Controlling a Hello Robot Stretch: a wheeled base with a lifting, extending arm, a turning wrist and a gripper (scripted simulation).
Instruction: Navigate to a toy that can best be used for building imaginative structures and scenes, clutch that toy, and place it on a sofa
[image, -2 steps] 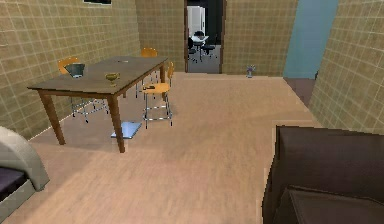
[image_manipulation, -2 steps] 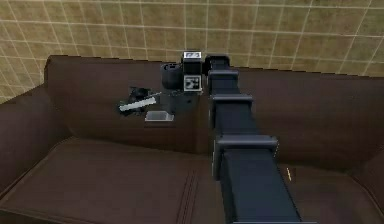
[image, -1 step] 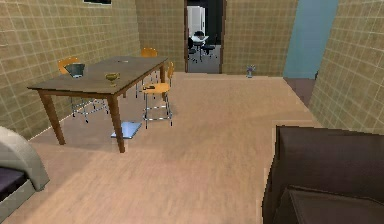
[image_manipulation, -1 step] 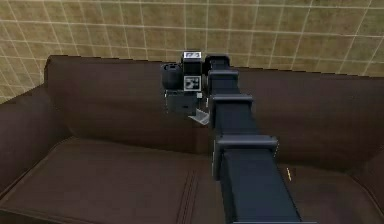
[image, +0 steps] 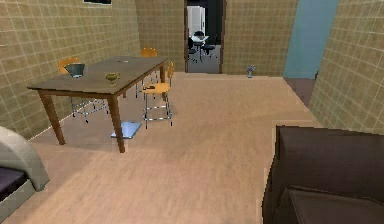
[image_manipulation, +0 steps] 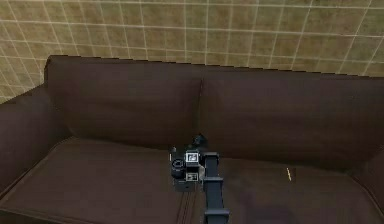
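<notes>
Forward view: a wooden table (image: 90, 88) stands at the left with orange-seated chairs (image: 157, 92) around it; three small items (image: 95, 73) rest on its top, too small to identify; a doorway (image: 203, 40) lies beyond; one end of the dark brown sofa (image: 330, 165) fills the lower right corner.

Arm side view: the arm (image_manipulation: 214, 192) reaches out over the seat cushion (image_manipulation: 100, 170); the gripper (image_manipulation: 178, 168) sits at its far end, against the cushion; the finger state and any load cannot be told; a pale sliver (image_manipulation: 290, 174) lies on the seat, well apart.

The toy cannot be made out in either view. As a judgement, a building toy is light, rigid and smooth-faced; grip across two flat parallel faces near its middle; expect slip on glossy plastic.
</notes>
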